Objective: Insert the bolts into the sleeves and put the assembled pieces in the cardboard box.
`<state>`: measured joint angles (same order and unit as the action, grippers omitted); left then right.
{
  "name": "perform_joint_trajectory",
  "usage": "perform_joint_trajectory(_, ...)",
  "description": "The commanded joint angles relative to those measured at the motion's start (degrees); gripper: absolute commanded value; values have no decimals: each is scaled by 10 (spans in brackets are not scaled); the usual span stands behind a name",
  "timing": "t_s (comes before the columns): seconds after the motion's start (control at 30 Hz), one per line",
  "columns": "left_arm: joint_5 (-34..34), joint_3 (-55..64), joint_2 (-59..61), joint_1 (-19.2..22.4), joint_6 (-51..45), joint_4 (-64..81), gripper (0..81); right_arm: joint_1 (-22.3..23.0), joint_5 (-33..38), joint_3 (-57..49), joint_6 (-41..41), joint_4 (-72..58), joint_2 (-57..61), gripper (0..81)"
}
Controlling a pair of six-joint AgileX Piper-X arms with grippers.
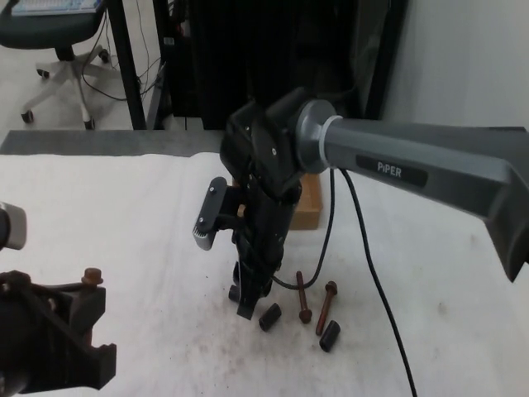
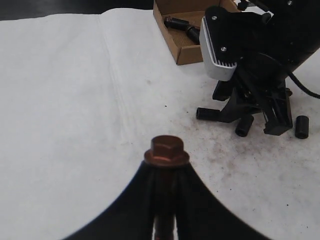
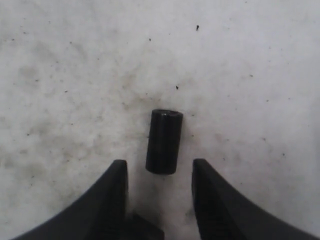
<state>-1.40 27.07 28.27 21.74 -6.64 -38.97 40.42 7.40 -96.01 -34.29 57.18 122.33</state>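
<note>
My left gripper point(image 2: 166, 169) is shut on a rusty bolt point(image 2: 166, 150), head outward, held above the white cloth at the near left point(image 1: 91, 275). My right gripper point(image 3: 160, 170) points straight down at the cloth, open, with a black sleeve point(image 3: 164, 141) lying flat just in front of the gap between its fingertips. In the high view this gripper point(image 1: 248, 304) stands mid-bench. Two more sleeves point(image 1: 269, 317) point(image 1: 330, 336) and two loose bolts point(image 1: 302, 296) point(image 1: 327, 306) lie to its right. The cardboard box point(image 2: 172, 37) sits behind it and holds dark assembled pieces point(image 2: 181, 27).
A white cloth point(image 1: 124, 215) covers the bench. The right arm's cable point(image 1: 372, 273) trails over the cloth near the loose bolts. The right arm's body hides most of the box point(image 1: 310, 207) in the high view. An office chair point(image 1: 58, 33) stands beyond the bench.
</note>
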Motion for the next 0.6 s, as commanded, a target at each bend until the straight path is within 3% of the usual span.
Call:
perform_joint_trajectory(0.0, 5, 2, -5, -1, 3, 2, 3, 1, -3, -5, -5, -4, 4, 394)
perform_joint_trajectory(0.57, 5, 2, -5, -1, 3, 2, 3, 5, -3, -6, -4, -34, 23, 374)
